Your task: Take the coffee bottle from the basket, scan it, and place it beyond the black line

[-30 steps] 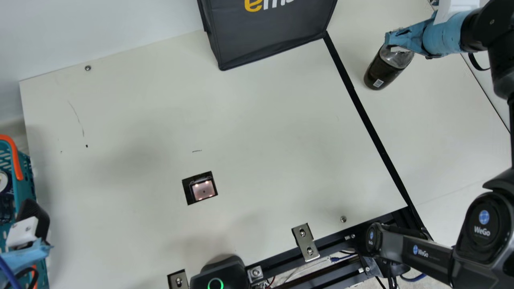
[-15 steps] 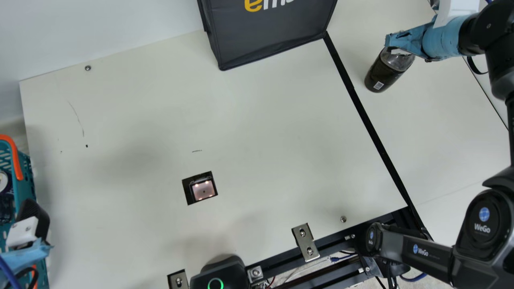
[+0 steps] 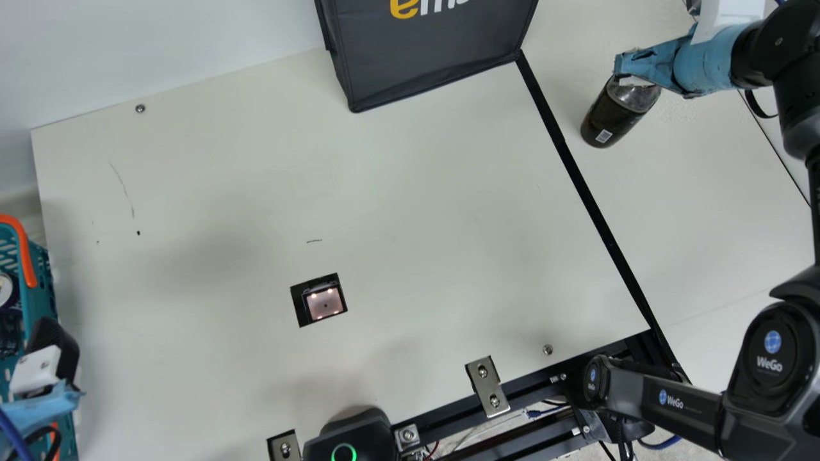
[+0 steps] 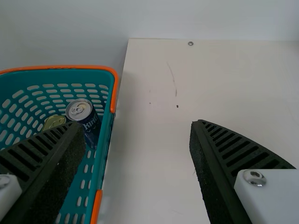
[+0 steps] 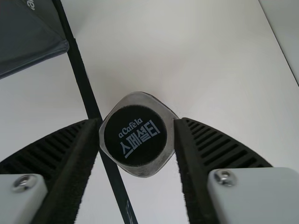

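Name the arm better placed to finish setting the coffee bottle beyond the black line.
Right, I'd judge: the right gripper has the bottle between its fingers, beyond the black line. The left gripper is open by the basket, away from the bottle.

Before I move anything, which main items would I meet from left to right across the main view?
Teal basket → lit scanner window → black line → coffee bottle.
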Motion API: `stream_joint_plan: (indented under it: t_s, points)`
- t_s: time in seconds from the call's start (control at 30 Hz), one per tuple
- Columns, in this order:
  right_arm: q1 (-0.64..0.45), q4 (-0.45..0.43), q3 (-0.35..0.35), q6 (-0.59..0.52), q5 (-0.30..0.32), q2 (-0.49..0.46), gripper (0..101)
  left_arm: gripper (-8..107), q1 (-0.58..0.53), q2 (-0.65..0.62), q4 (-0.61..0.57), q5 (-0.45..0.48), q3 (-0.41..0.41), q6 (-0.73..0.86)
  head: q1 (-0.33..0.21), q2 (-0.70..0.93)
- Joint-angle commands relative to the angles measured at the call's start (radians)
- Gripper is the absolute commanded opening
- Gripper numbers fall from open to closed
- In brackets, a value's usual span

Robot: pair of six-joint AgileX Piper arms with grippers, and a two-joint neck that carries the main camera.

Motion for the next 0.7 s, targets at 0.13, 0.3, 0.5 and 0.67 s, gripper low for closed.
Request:
stream_joint_plan:
  t_s: [0.13, 0.3, 0.5, 0.67]
  points:
    - [0.0, -0.003, -0.008, 0.002, 0.006, 0.002, 87, 90, 0.0, 0.0, 0.0, 0.0, 0.0, 0.0, -0.026, -0.002]
    - [0.003, 0.001, -0.028, -0.001, 0.009, 0.002, 91, 90, 0.0, 0.0, 0.0, 0.0, 0.0, 0.0, -0.026, -0.002]
    - [0.018, 0.017, -0.068, -0.005, 0.021, -0.001, 91, 90, 0.0, 0.0, 0.0, 0.0, 0.0, 0.0, -0.026, -0.002]
    - [0.041, 0.033, -0.109, -0.005, 0.03, -0.001, 91, 90, 0.0, 0.0, 0.0, 0.0, 0.0, 0.0, -0.026, -0.002]
